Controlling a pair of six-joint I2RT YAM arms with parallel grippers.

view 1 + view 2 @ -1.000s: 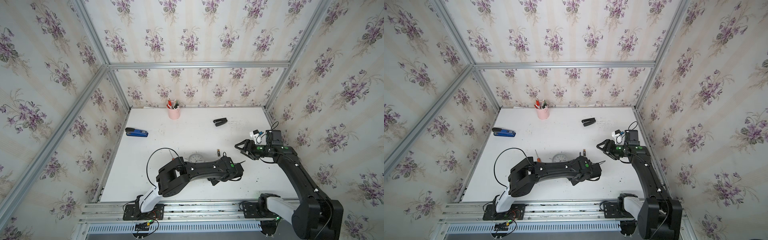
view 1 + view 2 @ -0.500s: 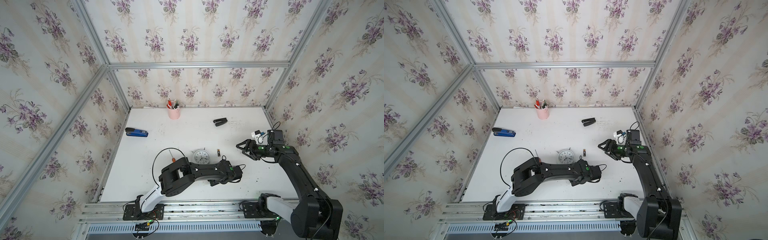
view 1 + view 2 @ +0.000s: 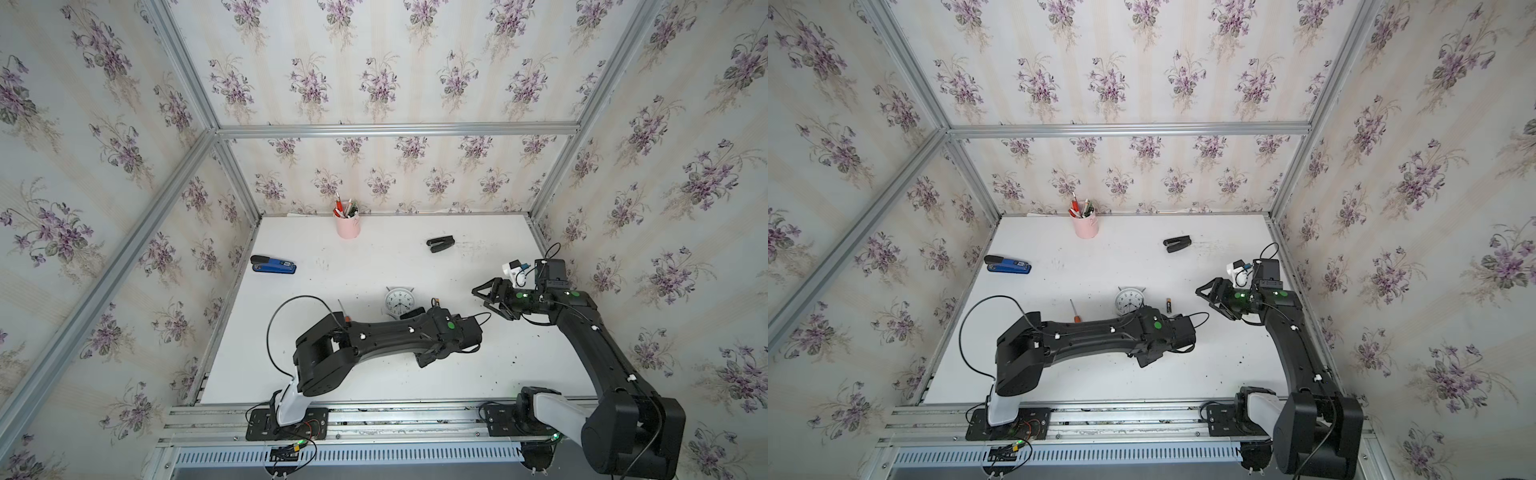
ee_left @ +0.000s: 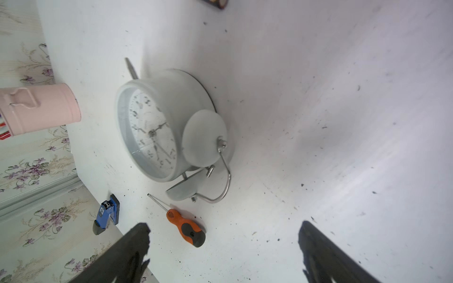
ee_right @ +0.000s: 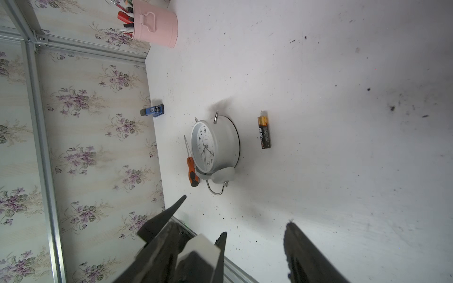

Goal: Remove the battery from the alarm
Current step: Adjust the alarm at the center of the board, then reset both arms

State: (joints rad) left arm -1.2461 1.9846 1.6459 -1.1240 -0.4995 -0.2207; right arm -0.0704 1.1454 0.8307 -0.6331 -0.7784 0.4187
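At the middle of the white tabletop [image 3: 374, 257], the round white twin-bell alarm clock [image 3: 399, 301] lay flat on its black back. Its dial faced up, its metal feet pointed toward 12 o'clock, and its bells at 6 o'clock were hidden under the left arm [image 3: 374, 336] in both top views.

A second earlier that arm had lain right across the clock, covering its 6 o'clock side, with its jaws shut. Since then it had risen a little. The left gripper [image 4: 224, 227] had sprung wide, its two fingers far apart with only bare table between them. The clock now sat free of it, untouched.

The small black cylindrical battery [image 3: 1169, 305] with a gold end lay on the table just at 3 o'clock of the alarm clock, apart from it. Its gold end pointed toward 12 o'clock, and it had not shifted over that second. An orange-handled screwdriver [image 3: 1076, 313] lay just beside the clock at 9 o'clock.

The right gripper [image 5: 236, 210] hung at 3 o'clock of the battery, well apart from it. Its jaws were partly open and empty, roughly where they had been.

With the cell outside the clock and both grippers empty, the task looked finished, with probably only the arms' retreat left. The left wrist sat close over the bells, so a careless pull-back could nudge the clock.
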